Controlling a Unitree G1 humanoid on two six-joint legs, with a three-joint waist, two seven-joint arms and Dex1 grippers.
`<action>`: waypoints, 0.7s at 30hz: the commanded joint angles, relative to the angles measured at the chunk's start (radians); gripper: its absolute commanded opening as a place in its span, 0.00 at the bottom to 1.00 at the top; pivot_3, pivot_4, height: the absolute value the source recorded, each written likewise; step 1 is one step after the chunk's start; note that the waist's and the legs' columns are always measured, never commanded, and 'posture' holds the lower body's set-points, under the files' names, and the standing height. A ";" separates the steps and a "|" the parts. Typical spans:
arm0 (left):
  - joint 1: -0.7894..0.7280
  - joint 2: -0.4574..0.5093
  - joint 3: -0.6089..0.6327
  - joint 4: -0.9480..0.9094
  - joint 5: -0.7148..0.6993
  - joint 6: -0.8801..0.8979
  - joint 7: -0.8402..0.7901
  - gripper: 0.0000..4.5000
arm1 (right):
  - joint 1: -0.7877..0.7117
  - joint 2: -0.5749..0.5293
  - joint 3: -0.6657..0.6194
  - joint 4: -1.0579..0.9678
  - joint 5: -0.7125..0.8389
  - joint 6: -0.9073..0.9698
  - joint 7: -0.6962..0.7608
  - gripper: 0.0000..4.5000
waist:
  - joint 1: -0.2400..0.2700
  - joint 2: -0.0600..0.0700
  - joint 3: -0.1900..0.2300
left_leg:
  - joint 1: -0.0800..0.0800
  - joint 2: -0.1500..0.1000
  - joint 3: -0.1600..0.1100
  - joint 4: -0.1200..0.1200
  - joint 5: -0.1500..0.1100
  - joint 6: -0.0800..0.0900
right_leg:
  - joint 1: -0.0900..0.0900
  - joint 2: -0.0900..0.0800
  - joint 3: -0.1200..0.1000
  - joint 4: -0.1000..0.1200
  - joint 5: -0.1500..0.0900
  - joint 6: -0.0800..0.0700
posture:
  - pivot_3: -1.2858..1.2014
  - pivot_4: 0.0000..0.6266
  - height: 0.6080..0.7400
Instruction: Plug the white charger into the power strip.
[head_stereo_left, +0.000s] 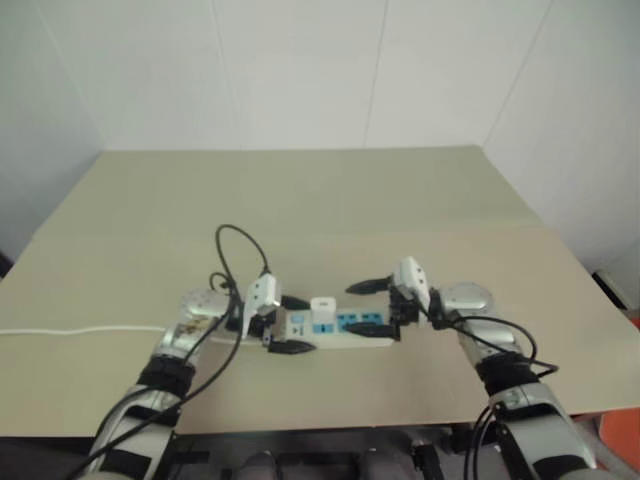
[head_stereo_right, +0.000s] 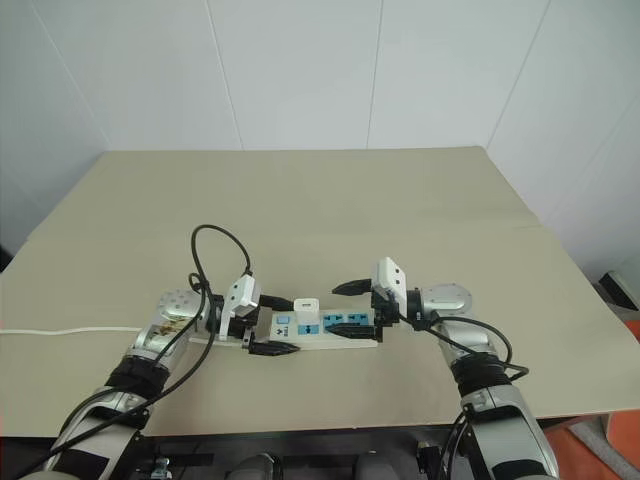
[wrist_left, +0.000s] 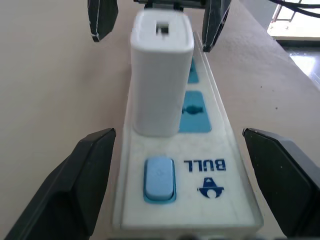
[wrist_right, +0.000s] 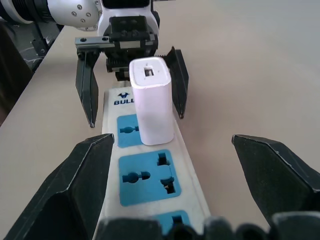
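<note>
White panelled walls enclose a flat beige tabletop (head_stereo_left: 400, 200) that carries the whole work area. Near the front edge of this surface lies the power strip (head_stereo_right: 345, 338), a long narrow white plastic bar with blue socket faces, a light-blue rocker switch (wrist_left: 159, 179) at one end and a thin white cord (head_stereo_left: 80, 330) running off toward the robot's left. The white charger (wrist_right: 151, 100), a small plain white plastic block with a rectangular port in its top face, stands upright in the socket nearest the switch; the remaining blue sockets are unoccupied. The left gripper (head_stereo_left: 290, 324), with two black fingers, is positioned at the switch end of the power strip, its fingers spread wide apart on either side of the bar and clear of the white charger. The right gripper (head_stereo_right: 352, 310), also with two black fingers, faces it from the opposite end, fingers likewise spread wide and holding nothing. In the head views, both grippers point inward toward each other along the strip, with the white charger between them.
</note>
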 joint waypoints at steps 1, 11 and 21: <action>0.015 0.082 0.073 -0.104 -0.077 0.049 -0.044 0.98 | 0.014 -0.072 -0.091 -0.117 0.079 0.058 -0.006 1.00 | 0.001 0.000 0.001 | 0.000 0.000 0.000 0.000 0.000 0.000 | 0.000 0.000 0.000 0.000 0.000 0.000 | 0.52 0.24 1.00; 0.122 0.299 0.234 -0.241 -0.144 0.112 -0.018 0.98 | 0.211 -0.339 -0.226 -0.312 0.109 0.210 -0.046 1.00 | 0.006 0.000 0.003 | 0.000 0.000 0.001 0.000 0.000 0.000 | 0.000 -0.001 0.000 -0.002 -0.002 0.002 | 0.52 0.24 1.00; 0.256 0.325 0.295 -0.364 -0.183 0.204 0.088 0.98 | 0.334 -0.433 -0.306 -0.390 0.135 0.258 -0.091 1.00 | 0.006 0.000 0.004 | 0.002 0.001 0.002 -0.001 0.000 0.000 | 0.000 -0.001 0.000 -0.002 -0.004 0.005 | 0.52 0.24 1.00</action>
